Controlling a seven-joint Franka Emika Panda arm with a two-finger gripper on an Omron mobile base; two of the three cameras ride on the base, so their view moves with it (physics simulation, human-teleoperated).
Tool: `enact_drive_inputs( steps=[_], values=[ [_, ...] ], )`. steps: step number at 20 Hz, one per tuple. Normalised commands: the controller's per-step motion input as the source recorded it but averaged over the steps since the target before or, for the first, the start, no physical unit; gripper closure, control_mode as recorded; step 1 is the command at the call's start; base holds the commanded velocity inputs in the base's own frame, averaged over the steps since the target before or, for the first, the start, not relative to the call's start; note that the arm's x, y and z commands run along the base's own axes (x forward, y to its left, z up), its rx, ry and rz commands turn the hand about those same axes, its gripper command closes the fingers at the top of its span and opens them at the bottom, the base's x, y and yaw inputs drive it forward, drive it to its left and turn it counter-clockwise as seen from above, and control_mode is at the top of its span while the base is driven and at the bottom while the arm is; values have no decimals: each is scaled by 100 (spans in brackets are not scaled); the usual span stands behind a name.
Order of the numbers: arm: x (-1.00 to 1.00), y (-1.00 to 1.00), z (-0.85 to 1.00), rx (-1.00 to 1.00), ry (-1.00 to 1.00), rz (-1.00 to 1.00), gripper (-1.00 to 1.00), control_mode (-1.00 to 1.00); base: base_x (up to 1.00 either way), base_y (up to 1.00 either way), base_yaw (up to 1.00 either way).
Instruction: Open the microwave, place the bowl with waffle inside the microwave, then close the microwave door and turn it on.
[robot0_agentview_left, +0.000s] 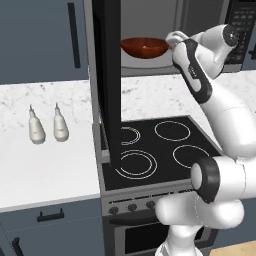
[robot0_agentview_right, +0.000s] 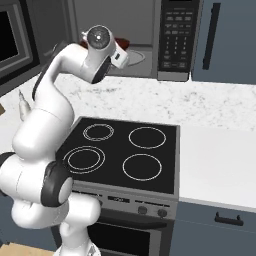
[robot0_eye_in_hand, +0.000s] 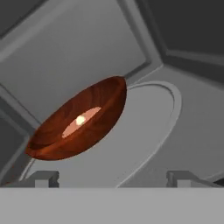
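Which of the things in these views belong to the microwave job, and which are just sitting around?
Part of the job:
- microwave, interior exposed
- microwave door, swung open
- bowl on the turntable
- waffle in the bowl
- pincer, open, apart from the bowl

Lying about:
- two white bottles on the counter
- stovetop
- cabinets

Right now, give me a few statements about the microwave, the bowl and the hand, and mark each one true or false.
1. The microwave door stands open. True.
2. The bowl sits on the stovetop. False: it is inside the microwave, on the turntable.
3. The hand is clamped on the bowl. False: its fingers are spread, clear of the bowl.
4. Two white bottles stand on the counter. True.
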Motion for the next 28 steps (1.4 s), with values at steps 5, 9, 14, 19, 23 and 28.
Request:
enact_drive_inputs(
  steps=[5,9,14,19,23,28],
  values=[
    [-79,14,-25,-25,28,14,-100,-100,0,0,0],
    [-64,48,-66,-27,38,15,-100,-100,0,0,0],
    [-58,41,-83,-19,30,21,-100,-100,0,0,0],
    [-68,43,-92,-12,12,30,-100,-100,0,0,0],
    [-15,49,-67,-13,1,22,-100,-100,0,0,0],
    [-4,56,-45,-21,-1,14,-100,-100,0,0,0]
  ],
)
